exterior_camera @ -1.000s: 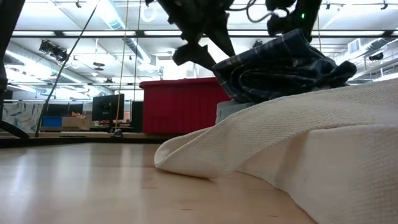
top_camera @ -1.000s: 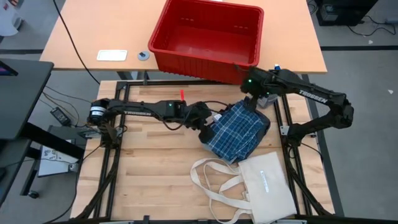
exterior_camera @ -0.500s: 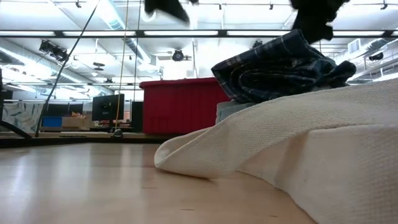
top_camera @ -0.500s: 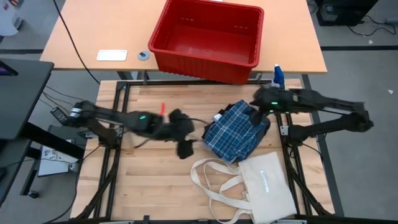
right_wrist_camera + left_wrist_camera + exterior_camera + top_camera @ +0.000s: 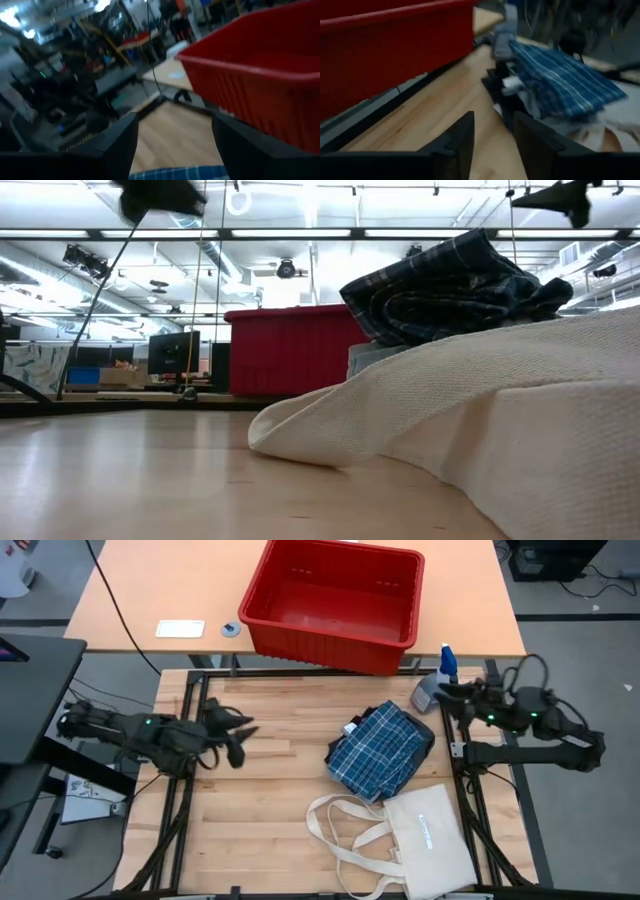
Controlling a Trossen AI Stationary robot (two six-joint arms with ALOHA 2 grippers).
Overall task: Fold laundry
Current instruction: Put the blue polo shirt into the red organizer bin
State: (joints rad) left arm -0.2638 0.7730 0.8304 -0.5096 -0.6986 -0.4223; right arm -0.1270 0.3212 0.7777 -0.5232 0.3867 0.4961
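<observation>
Fingers spread on both grippers, nothing held. Left gripper (image 5: 238,730) at 9 o'clock on the table (image 5: 270,790), above the left edge, well apart from the laundry (image 5: 380,748). Right gripper (image 5: 447,693) at 2 o'clock by the right rail, near a spray bottle (image 5: 446,662). Laundry: plaid piece heaped right of centre, dark cloth under it, touching the tote (image 5: 432,840) at 5 o'clock. Red bin (image 5: 335,602) at 12 o'clock on the far desk.

Long strip lights (image 5: 300,232) ran across the ceiling of a big open workroom. Behind the workbench stood a pale wooden table (image 5: 150,590), grey floor (image 5: 580,670) around it, and a dark monitor (image 5: 172,352) sat far off.
</observation>
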